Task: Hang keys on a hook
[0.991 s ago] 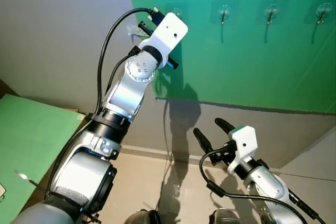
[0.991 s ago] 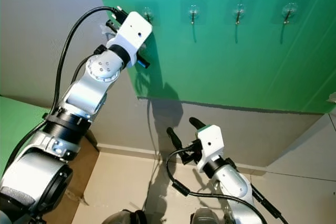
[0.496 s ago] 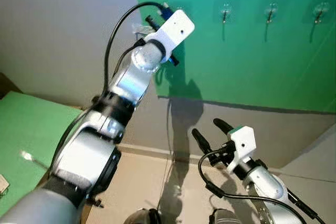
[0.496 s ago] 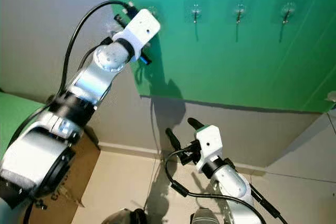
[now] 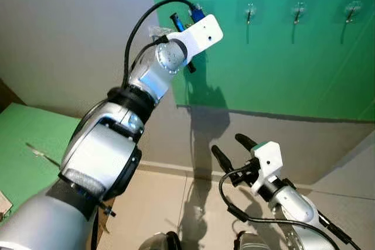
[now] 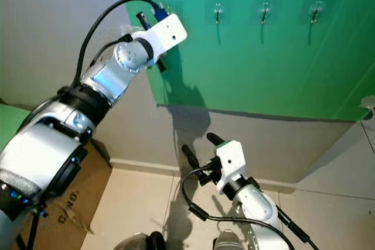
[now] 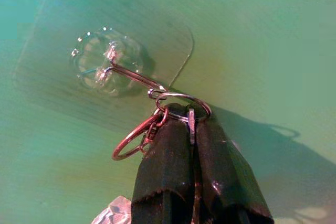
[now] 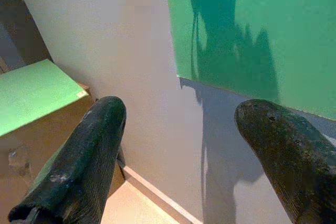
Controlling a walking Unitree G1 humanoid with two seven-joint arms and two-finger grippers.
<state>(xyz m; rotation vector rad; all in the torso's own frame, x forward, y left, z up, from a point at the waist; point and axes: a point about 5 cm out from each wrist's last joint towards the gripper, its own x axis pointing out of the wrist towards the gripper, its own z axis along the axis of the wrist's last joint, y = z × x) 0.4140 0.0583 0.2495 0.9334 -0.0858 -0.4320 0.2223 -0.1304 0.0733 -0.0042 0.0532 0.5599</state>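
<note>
Currently the key rings (image 7: 173,113) are pinched between the closed fingers of the left tool (image 7: 191,129), held against the hook (image 7: 131,74) on the green wall panel (image 7: 252,35). Right tool (image 8: 184,145) is held low, fingers spread, empty.

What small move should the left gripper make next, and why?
Probably nudge the ring slightly further over the hook tip, then let go. The left gripper holds the ring right at the tip, and I cannot tell if it has caught.
</note>
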